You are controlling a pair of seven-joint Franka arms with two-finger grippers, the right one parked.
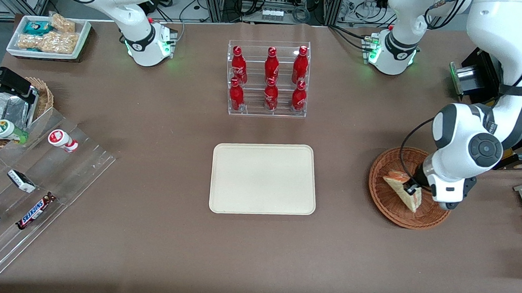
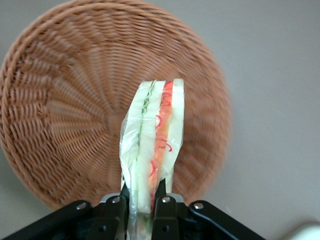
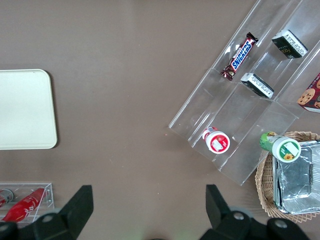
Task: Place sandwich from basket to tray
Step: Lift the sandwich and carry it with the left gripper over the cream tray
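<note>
Hidden: the lower end of the sandwich [image 2: 152, 145] ran down between the black fingers [image 2: 116, 212] and was cut off by the edge of the wrist view; in the front view the arm's white wrist covered part of the basket [image 1: 387, 206].
Gripper: the left arm's gripper [image 1: 410, 190] was over the basket, its jaws clamped on the sandwich's edge.
Sandwich look: pale white bread in clear wrap, with a red-orange layer and a thin green one between the slices.
Sandwich place: within the basket's rim; whether it touched the weave could not be told.
Long axis: from the fingers toward the basket's centre, cut face with layers facing the wrist camera.
Tray: the cream tray [image 1: 263, 179] lay bare, well apart from the basket, toward the table's middle.
</note>
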